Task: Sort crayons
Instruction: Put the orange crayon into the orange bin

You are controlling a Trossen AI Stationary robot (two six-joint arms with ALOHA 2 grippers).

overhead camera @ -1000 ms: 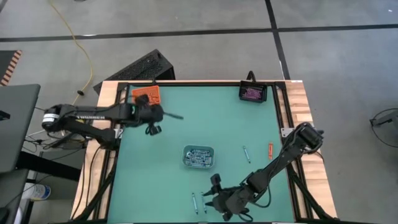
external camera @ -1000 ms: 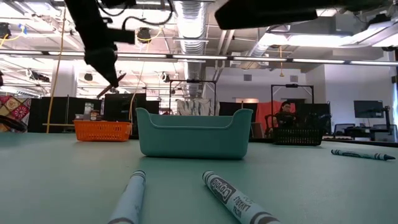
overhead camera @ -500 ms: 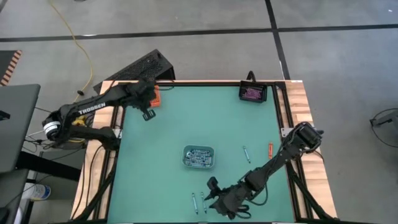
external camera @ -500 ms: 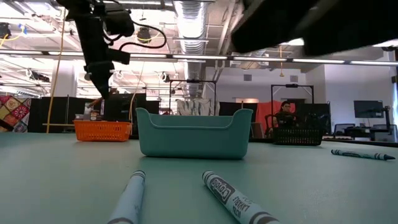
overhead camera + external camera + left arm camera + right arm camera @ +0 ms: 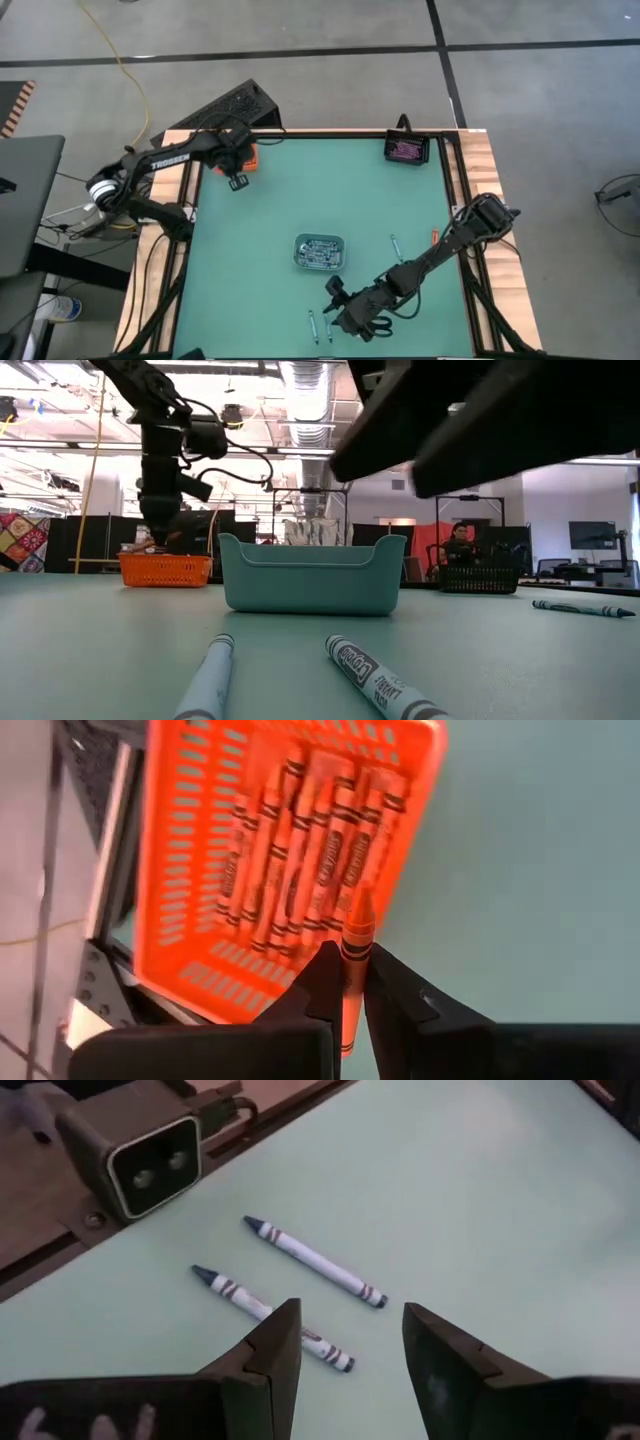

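The left pincer (image 5: 345,982) is shut on an orange crayon (image 5: 352,952) and hangs over the orange tray (image 5: 290,870) at the table's (image 5: 300,190) far left corner, where like-coloured crayons already lie, so it looks set to drop this one in. The right pincer (image 5: 340,1340) stands partly open with nothing in it, just above two grey-blue crayons (image 5: 290,1288) lying side by side near the near edge, likely lining up for the next pick. Since a second ago the left arm has swung from over the table to the tray, and the right pincer has crept closer to the pair.
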